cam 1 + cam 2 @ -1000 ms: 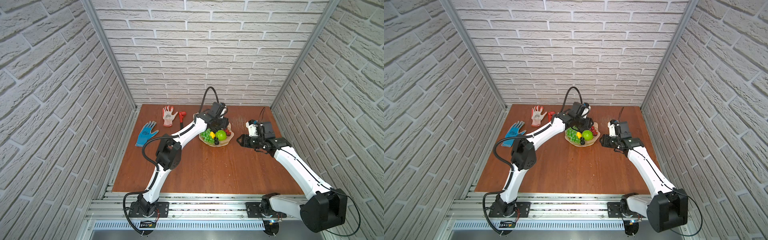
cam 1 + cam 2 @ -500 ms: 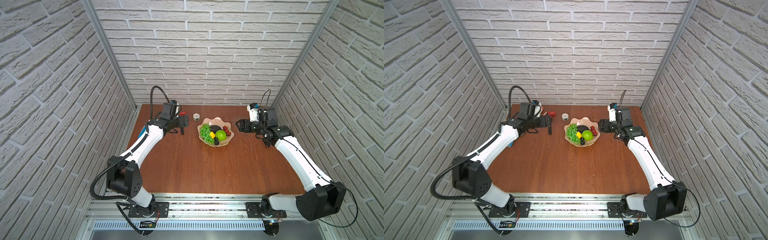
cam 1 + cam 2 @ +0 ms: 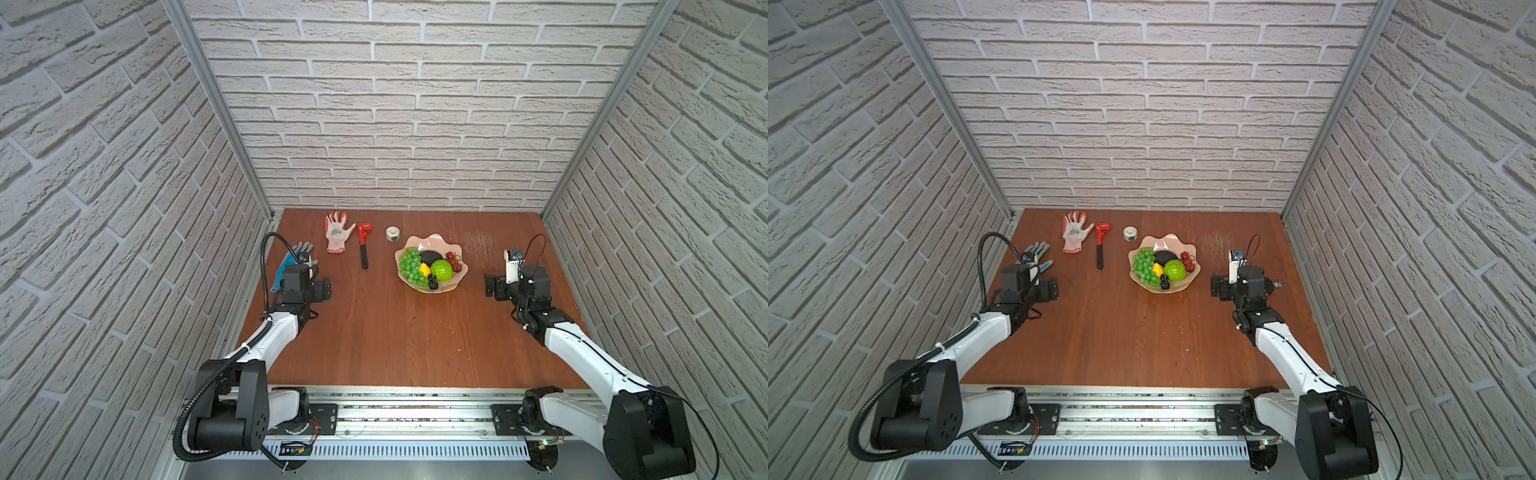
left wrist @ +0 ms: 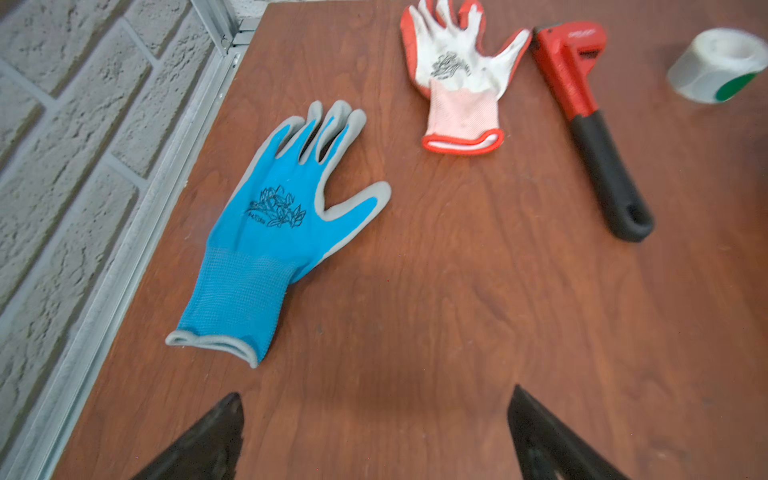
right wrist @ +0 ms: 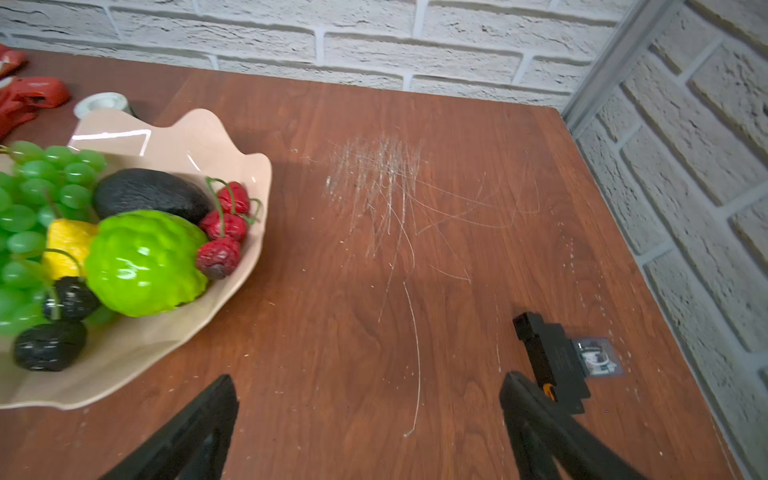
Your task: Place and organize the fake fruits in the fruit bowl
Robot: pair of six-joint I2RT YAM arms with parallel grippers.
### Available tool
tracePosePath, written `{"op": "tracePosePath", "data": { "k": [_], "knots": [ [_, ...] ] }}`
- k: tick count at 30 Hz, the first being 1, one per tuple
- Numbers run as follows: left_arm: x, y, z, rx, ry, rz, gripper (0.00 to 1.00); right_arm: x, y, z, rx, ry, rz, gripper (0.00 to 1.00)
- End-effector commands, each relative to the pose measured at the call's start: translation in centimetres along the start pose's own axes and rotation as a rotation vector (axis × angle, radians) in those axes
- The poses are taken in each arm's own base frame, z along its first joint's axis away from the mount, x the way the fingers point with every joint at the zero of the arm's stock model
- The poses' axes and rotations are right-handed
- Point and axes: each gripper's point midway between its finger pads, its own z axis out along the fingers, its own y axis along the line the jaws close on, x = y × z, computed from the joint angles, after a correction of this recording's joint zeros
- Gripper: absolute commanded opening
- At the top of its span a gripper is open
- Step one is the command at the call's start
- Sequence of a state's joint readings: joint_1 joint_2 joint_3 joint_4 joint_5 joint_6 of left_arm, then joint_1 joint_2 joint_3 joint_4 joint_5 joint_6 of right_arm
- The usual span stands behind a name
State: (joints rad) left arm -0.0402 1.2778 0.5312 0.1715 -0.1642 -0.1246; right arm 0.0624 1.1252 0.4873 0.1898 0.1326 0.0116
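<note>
Both arms have drawn back from the fruit bowl: a second ago the left gripper hung over it, and it now sits well off to the bowl's left, while the right gripper has backed away on the bowl's right. Each stands with its jaws spread wide and nothing between them, as both wrist views show.

Little writing can be read. The blue glove carries a black leafy print with a line of text too small to make out. The white-and-red glove has a similar smudged print, and the embossed mark on the red wrench is blurred. The white tape roll shows only a green patch.

All the fruit lies in the bowl. The green grape bunch fills its left side and the black avocado lies at the back. The bumpy green ball is in the middle, touching the yellow lemon. Dark-red berries rest against the right rim, and two blackberries sit at the front. The tape roll sits just beyond the bowl's far-left rim, with the wrench and gloves farther left.
</note>
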Motion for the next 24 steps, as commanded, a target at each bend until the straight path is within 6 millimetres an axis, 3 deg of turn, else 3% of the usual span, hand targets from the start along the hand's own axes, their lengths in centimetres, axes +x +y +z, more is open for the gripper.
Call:
{"op": "tracePosePath", "data": {
  "k": [1,6,15,24],
  "knots": [
    [-3.4,1.4,0.7,-0.072,-0.201,0.013,0.98,-2.7,-0.8,0.2,0.031,-0.181,0.029,1.0],
    [-3.6,2.0,1.6,-0.086,-0.31,-0.013,0.98,-0.9,-0.1,1.8,-0.014,-0.187,0.041,0.99],
    [-1.6,2.3,3.1,-0.069,-0.33,-0.054,0.98,1.4,0.0,4.5,-0.016,-0.214,0.072,1.0],
    [-1.8,2.6,3.7,-0.042,-0.302,-0.075,0.98,1.2,0.8,4.7,-0.055,-0.161,0.04,1.0]
  ]
}}
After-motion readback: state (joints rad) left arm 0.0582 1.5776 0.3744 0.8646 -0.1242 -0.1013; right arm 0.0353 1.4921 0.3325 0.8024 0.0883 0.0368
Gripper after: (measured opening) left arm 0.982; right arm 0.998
